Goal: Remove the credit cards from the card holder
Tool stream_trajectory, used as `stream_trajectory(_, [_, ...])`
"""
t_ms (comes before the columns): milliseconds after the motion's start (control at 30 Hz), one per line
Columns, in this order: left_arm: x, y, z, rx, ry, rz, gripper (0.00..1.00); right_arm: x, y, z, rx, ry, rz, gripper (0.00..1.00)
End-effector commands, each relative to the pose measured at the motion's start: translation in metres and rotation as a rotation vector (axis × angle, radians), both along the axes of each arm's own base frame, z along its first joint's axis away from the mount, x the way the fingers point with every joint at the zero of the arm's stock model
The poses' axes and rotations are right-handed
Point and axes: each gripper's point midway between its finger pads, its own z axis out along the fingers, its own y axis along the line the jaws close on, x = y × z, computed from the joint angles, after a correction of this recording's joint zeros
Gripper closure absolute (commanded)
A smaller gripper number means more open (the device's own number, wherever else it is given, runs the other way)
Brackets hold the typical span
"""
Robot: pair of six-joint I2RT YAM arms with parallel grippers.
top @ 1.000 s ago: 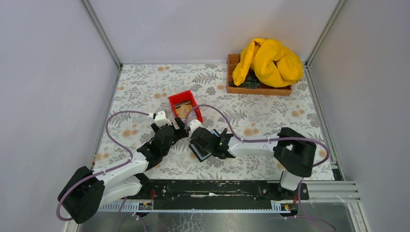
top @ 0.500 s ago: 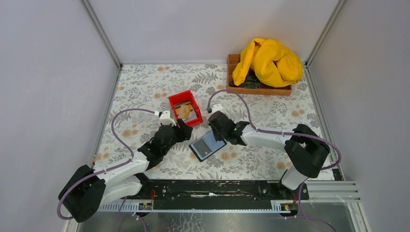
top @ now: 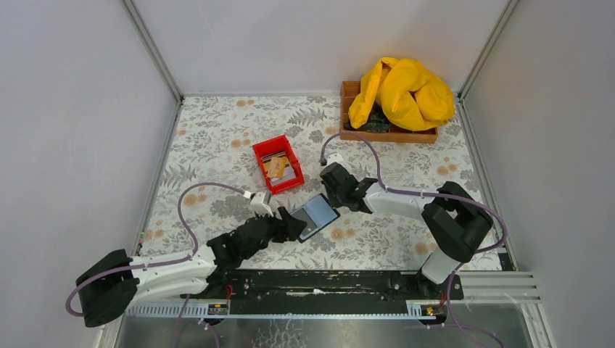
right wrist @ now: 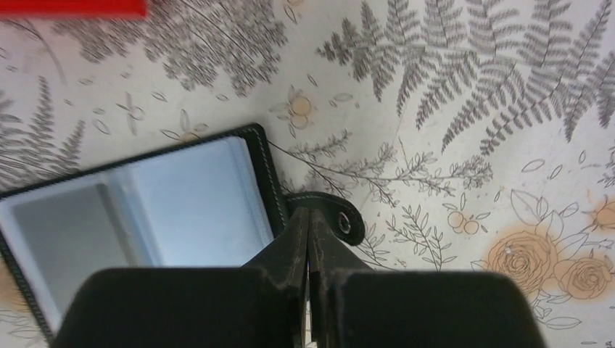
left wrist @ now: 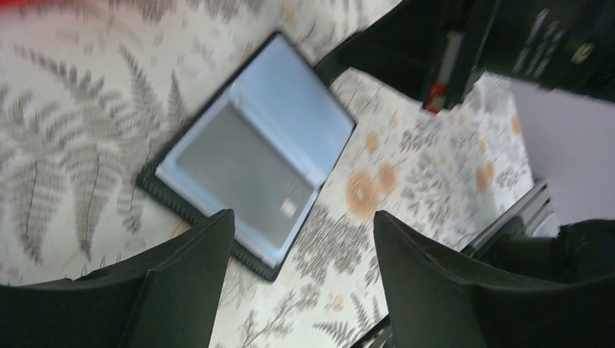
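Card holder [right wrist: 181, 188] tab touches right end effector [right wrist: 310, 217].

Bright even light, soft shadows, left-wrist view blurred

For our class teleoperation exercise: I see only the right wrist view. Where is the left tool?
Observer: The left tool is open, hovering at the card holder's edge opposite yours.
Operator: Any cards out already?
Observer: Yes, tan credit cards lie in the red bin beyond the holder.
Operator: Any still inside?
Observer: The left wrist view shows what looks like a grey card, whole, in one pocket.
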Motion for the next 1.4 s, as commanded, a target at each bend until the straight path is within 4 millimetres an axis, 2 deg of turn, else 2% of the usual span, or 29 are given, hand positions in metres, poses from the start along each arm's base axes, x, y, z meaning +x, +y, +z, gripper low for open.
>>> stream_trajectory(0, [-0.008,0.000,-0.007,-0.063,0.034,0.057,0.22,-0.005,-0.007,-0.014,0.010,0.030,-0.019,1.00])
stream_trajectory(233, [-0.014,0.005,-0.014,-0.055,0.062,0.086,0.20,-0.030,-0.022,-0.031,0.013,0.093,-0.018,1.00])
stream_trajectory(400, [-0.012,0.013,-0.022,-0.052,0.076,0.135,0.19,-0.052,-0.022,-0.032,0.084,0.145,-0.001,1.00])
stream_trajectory(733, [-0.007,0.027,-0.015,-0.043,0.058,0.194,0.18,-0.096,-0.001,-0.014,0.175,0.137,0.055,1.00])
stream_trajectory(833, [-0.007,0.031,-0.010,-0.041,0.043,0.194,0.17,-0.097,-0.002,-0.009,0.187,0.119,0.049,1.00])
stream_trajectory(900, [-0.009,0.032,-0.007,-0.041,0.037,0.184,0.17,-0.093,-0.001,0.005,0.211,0.083,0.047,1.00])
stream_trajectory(1033, [-0.011,0.030,0.004,-0.029,0.013,0.152,0.17,-0.081,0.008,0.046,0.282,-0.015,0.072,1.00])
stream_trajectory(1067, [-0.011,0.023,0.016,-0.044,-0.010,0.107,0.18,-0.072,0.023,0.065,0.307,-0.058,0.123,1.00])
stream_trajectory(1133, [-0.013,0.013,0.025,-0.084,0.003,0.032,0.18,-0.067,0.035,0.067,0.309,-0.065,0.156,1.00])
stream_trajectory(1267, [-0.007,0.007,0.027,-0.115,0.048,-0.051,0.21,-0.068,0.065,0.071,0.417,-0.036,0.247,1.00])
stream_trajectory(1367, [-0.002,0.006,0.028,-0.179,0.074,-0.113,0.21,-0.070,0.079,0.060,0.464,0.018,0.295,1.00])
